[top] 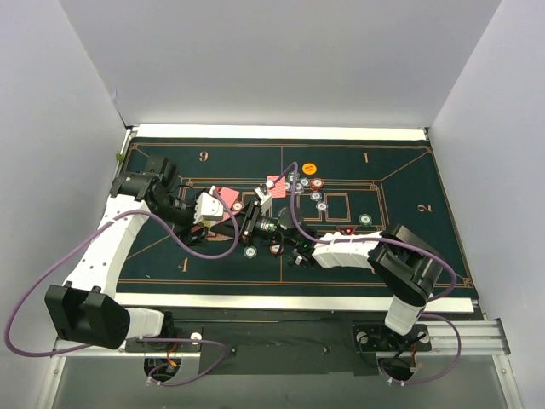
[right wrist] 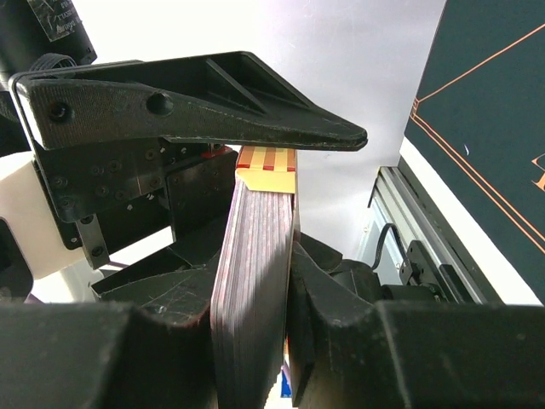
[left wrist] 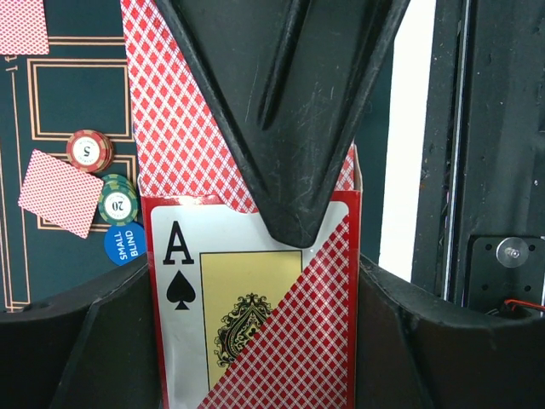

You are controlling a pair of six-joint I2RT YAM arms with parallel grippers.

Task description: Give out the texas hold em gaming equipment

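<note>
In the left wrist view my left gripper [left wrist: 255,362] is shut on a card box [left wrist: 255,315] printed with an ace of spades. Red-backed cards [left wrist: 183,128] stick out of its open top. A finger of my right gripper [left wrist: 281,102] lies over them. In the right wrist view my right gripper [right wrist: 255,341] is shut on the deck's edge [right wrist: 255,273]. Both grippers meet over the mat's left part, the left gripper [top: 244,220] beside the right gripper [top: 271,225]. A red chip [left wrist: 89,150], a green chip [left wrist: 118,203], the blue button [left wrist: 126,244] and a face-down card [left wrist: 60,192] lie on the mat. The orange button [top: 309,168] lies further back.
The dark green felt mat [top: 400,170] covers the table. More chips [top: 316,183] and face-down cards [top: 277,183] lie near its middle, with single chips to the right [top: 364,219] and nearer the front [top: 249,251]. Purple cables [top: 294,204] loop over the mat. A metal rail [top: 460,328] runs along the near edge.
</note>
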